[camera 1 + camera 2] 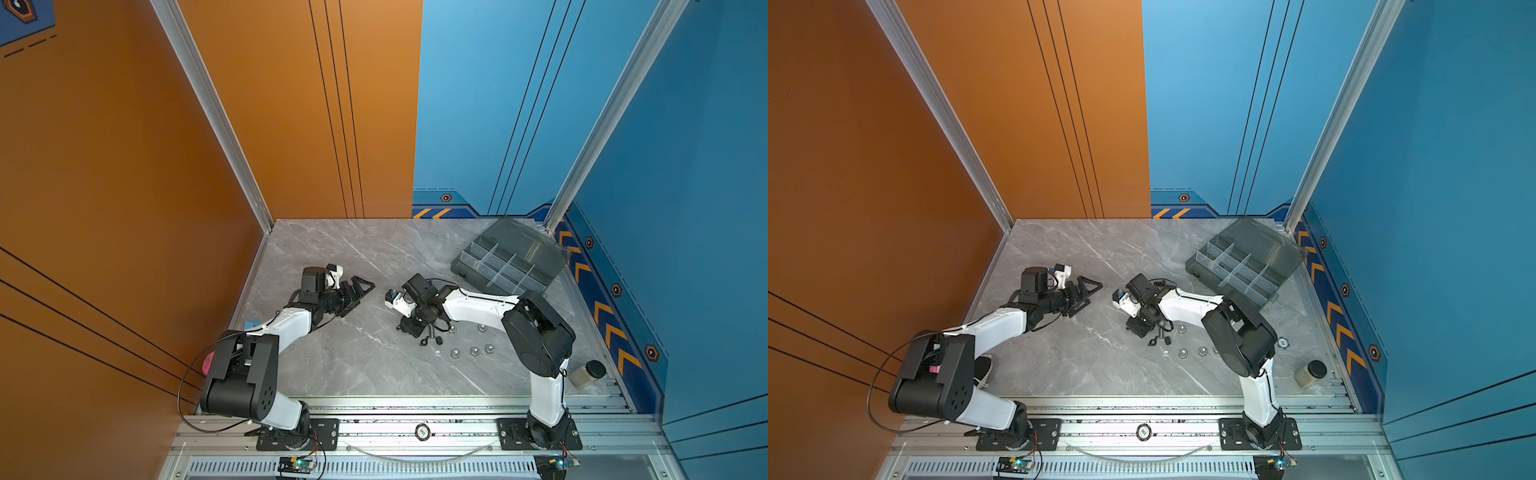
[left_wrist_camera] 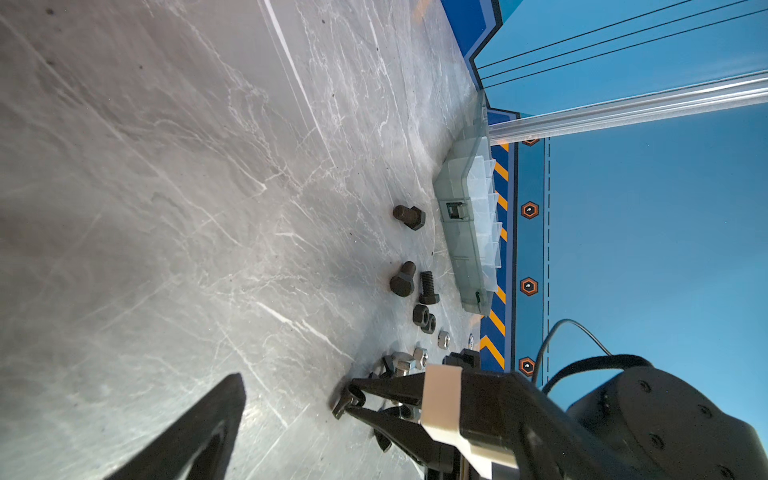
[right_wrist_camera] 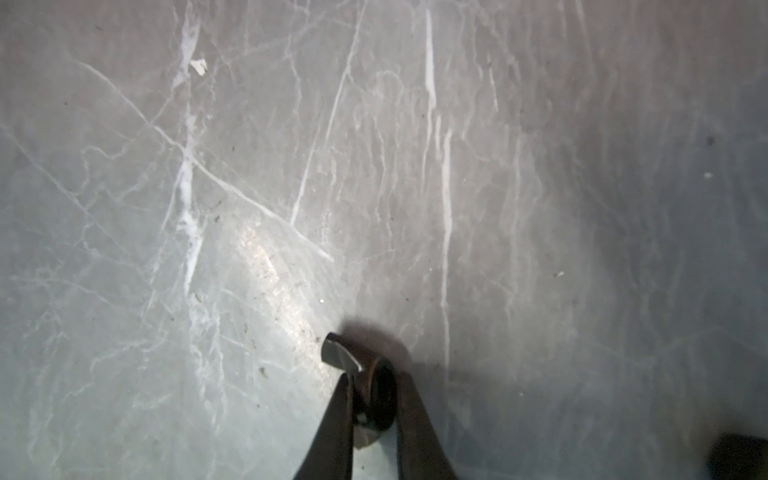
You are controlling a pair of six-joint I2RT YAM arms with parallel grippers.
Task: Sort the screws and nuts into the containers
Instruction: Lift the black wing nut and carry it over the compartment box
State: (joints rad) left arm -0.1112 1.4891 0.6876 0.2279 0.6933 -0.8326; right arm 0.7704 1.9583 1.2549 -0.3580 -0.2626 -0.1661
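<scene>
Wing nut [image 3: 365, 382] clamped in right gripper [image 3: 374, 376] at table [image 3: 249, 166] level, wing jutting past the tips, long axis along fingers [image 3: 332, 415]. Open marble ahead; hex nuts [image 2: 419, 356] beside; box [image 1: 500, 270] at far-right edge. Left gripper [image 1: 359, 297] spread.

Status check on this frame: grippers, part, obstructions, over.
Left gripper open, empty. Right gripper shut on black wing nut. Organiser box lid open. Loose silver nuts close beside the pick.

Box [image 1: 462, 267]: lid open, at table's [image 1: 332, 365] far right corner.
Silver nuts [image 1: 474, 351]: loose, beside right arm's elbow.
Right gripper [image 1: 409, 330]: pointing down, near small black pieces [image 1: 439, 340].
Left gripper [image 1: 360, 299]: jaws spread, well apart.
</scene>
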